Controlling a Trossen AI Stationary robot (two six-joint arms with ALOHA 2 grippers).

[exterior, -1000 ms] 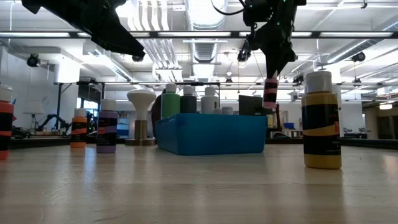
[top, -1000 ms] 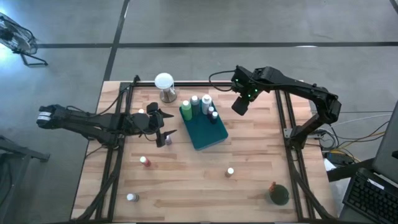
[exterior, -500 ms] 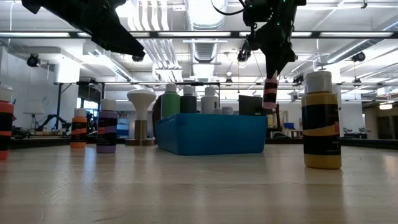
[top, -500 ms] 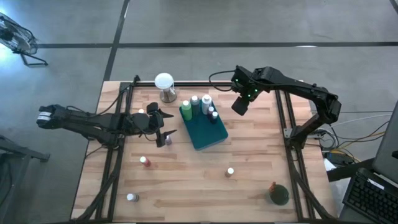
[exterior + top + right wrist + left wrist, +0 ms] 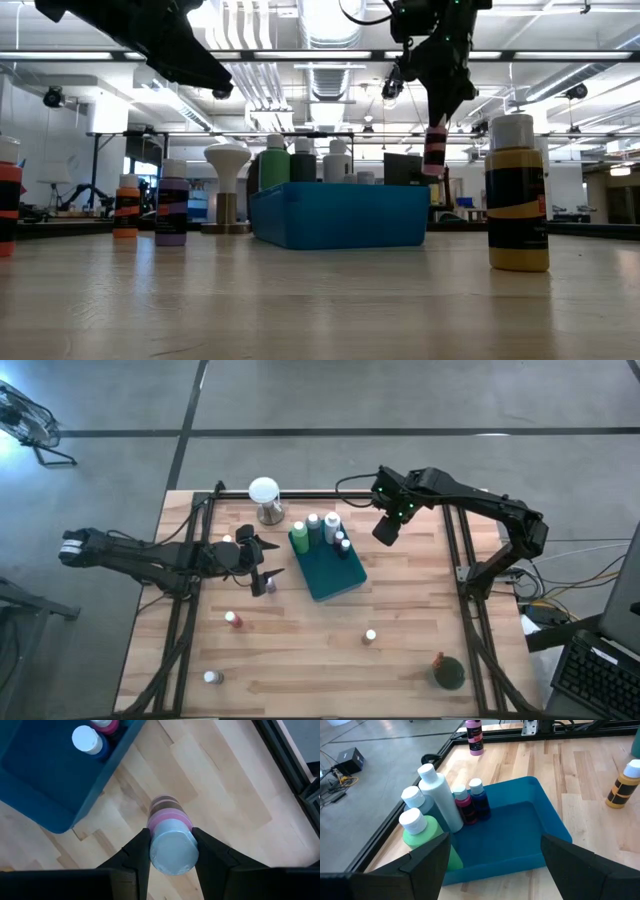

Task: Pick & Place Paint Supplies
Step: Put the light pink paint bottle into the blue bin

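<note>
- The pink-banded bottle (image 5: 169,832) was the one in play, pinched at its white cap by the right gripper (image 5: 170,847) and hanging upright above the bench (image 5: 420,610). It sat off the tray's 2 o'clock corner in the overhead view.
- The fingers (image 5: 135,857) were snug on either side of the cap, so it was a firm hold on that bottle.
- Next over, the teal tray (image 5: 335,575) already had a cluster at its far end: a green bottle (image 5: 420,837), a tall white one (image 5: 440,800), plus a small pink (image 5: 464,805) and a small blue one (image 5: 479,797).
- The left gripper (image 5: 262,565) hovered at the tray's 9 o'clock, spread wide with nothing between its fingers (image 5: 427,865).
- Loose stuff was still out on the bench: a yellow bottle (image 5: 517,195) at about 5 o'clock from the tray, a red one (image 5: 233,620) around 7 o'clock, and a purple one (image 5: 172,205) over on the left side.
- The white globe (image 5: 264,492) stood at the tray's 11 o'clock.
</note>
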